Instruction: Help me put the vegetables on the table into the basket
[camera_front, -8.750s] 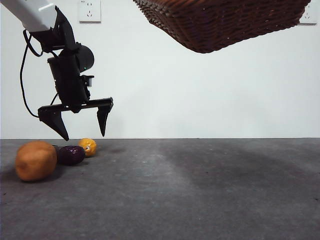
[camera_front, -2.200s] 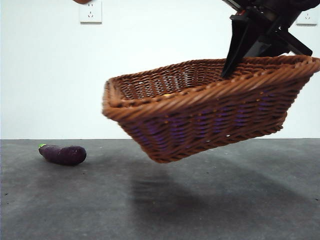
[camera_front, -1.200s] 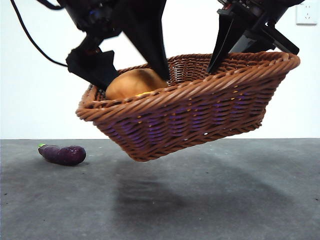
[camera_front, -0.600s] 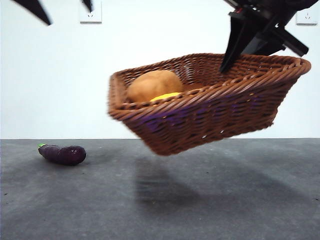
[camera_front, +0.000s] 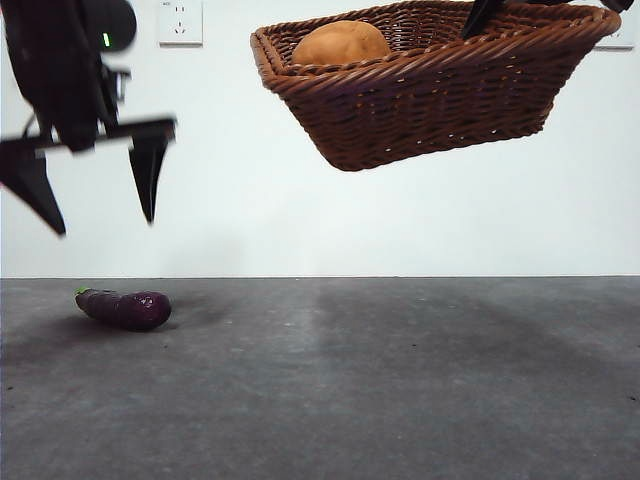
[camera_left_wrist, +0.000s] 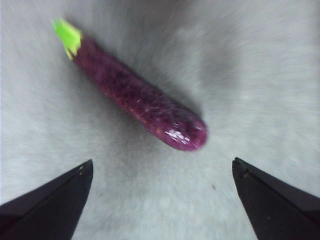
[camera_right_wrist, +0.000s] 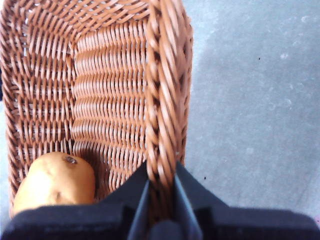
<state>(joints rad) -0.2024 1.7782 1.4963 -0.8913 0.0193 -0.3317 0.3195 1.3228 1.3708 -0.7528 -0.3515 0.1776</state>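
Observation:
The woven brown basket (camera_front: 440, 90) hangs high in the air at the upper right, held by its rim (camera_right_wrist: 162, 100) in my right gripper (camera_right_wrist: 161, 187), which is shut on it. A tan potato (camera_front: 340, 45) lies inside the basket (camera_right_wrist: 55, 182). The dark purple eggplant (camera_front: 125, 308) with a green stem rests on the grey table (camera_front: 380, 380) at the left. My left gripper (camera_front: 90, 195) hangs open above it; in the left wrist view the eggplant (camera_left_wrist: 140, 102) lies just ahead of the gap between the spread jaws (camera_left_wrist: 160, 172). The yellow-orange vegetable does not show.
A white wall with power sockets (camera_front: 180, 22) stands behind the table. The table's far edge runs across the front view at mid-height.
The basket has risen and moved slightly right with the potato inside. My left gripper, empty and open, has come down at the left above the eggplant.

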